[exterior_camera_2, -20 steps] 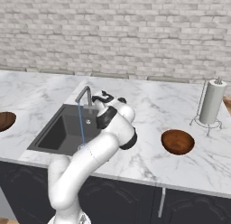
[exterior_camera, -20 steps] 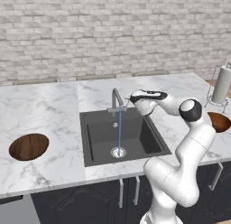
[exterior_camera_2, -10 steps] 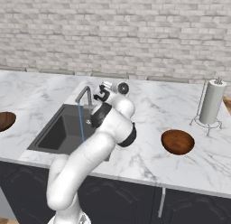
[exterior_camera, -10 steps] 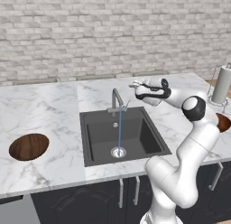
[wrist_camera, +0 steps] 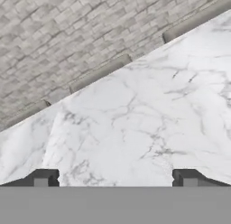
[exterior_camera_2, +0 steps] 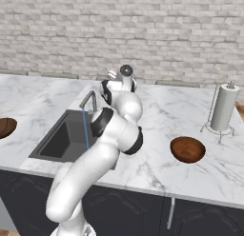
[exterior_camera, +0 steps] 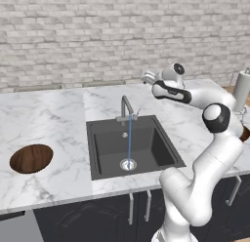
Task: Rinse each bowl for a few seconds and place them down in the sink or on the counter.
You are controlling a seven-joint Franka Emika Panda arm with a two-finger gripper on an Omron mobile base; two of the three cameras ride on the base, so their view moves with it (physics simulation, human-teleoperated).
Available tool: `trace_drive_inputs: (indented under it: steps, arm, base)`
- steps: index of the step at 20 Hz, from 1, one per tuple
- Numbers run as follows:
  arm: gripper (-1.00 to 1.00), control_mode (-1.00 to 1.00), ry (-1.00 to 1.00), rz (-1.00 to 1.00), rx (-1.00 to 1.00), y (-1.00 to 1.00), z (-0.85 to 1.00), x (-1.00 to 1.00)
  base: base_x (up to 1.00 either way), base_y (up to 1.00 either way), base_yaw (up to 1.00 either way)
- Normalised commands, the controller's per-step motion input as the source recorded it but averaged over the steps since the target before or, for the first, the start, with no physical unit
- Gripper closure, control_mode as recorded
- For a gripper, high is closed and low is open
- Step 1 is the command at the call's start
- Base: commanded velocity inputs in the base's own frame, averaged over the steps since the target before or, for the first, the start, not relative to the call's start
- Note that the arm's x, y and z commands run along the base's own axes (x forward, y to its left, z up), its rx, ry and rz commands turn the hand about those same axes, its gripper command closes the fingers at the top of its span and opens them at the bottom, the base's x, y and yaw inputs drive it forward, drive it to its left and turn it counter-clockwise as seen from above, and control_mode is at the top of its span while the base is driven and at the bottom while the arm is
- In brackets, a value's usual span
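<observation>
Water runs from the faucet (exterior_camera: 126,107) into the sink (exterior_camera: 161,149). One dark wooden bowl (exterior_camera: 31,158) lies on the counter (exterior_camera: 49,114) left of the sink, and the other bowl (exterior_camera_2: 188,149) lies to the right of it. My gripper (exterior_camera: 146,78) hangs open and empty above the counter behind the sink's back right corner, pointing toward the brick wall. In the hand view the fingertips (wrist_camera: 43,178) stand wide apart over bare marble (wrist_camera: 135,119). From the left base view my arm hides most of the right bowl (exterior_camera: 244,134).
A paper towel holder (exterior_camera_2: 224,106) stands at the back right of the counter, behind the right bowl. The brick wall (exterior_camera: 97,36) stands well beyond the counter's back edge. Dark cabinets (exterior_camera_2: 124,211) sit below.
My gripper has lifted away from the faucet and swung back and to the right, toward the wall. Water keeps running and both bowls stay where they were.
</observation>
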Motion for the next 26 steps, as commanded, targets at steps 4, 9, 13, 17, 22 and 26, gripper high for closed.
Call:
trace_drive_inputs:
  steps: [4,9,13,17,22,26]
  arm:
    - [-1.0,-1.0,0.34,-0.12,-0.02,-0.27,0.31,-0.21]
    - [-1.0,-1.0,0.33,-0.12,-0.03,-0.38,0.19,-0.27]
    - [-1.0,-1.0,0.28,-0.12,-0.06,-0.35,0.03,-0.36]
    - [-1.0,-1.0,0.21,-0.07,-0.11,-0.19,0.0,-0.48]
    - [-1.0,-1.0,0.05,0.0,-0.16,-0.02,0.0,-0.8]
    - [-1.0,-1.0,-0.07,-0.02,-0.07,-0.06,0.0,-1.0]
  base:
    - [0.0,0.0,0.0]
    - [0.0,0.0,0.0]
    - [0.0,0.0,0.0]
    - [0.0,0.0,0.0]
    - [0.0,0.0,0.0]
    - [0.0,0.0,0.0]
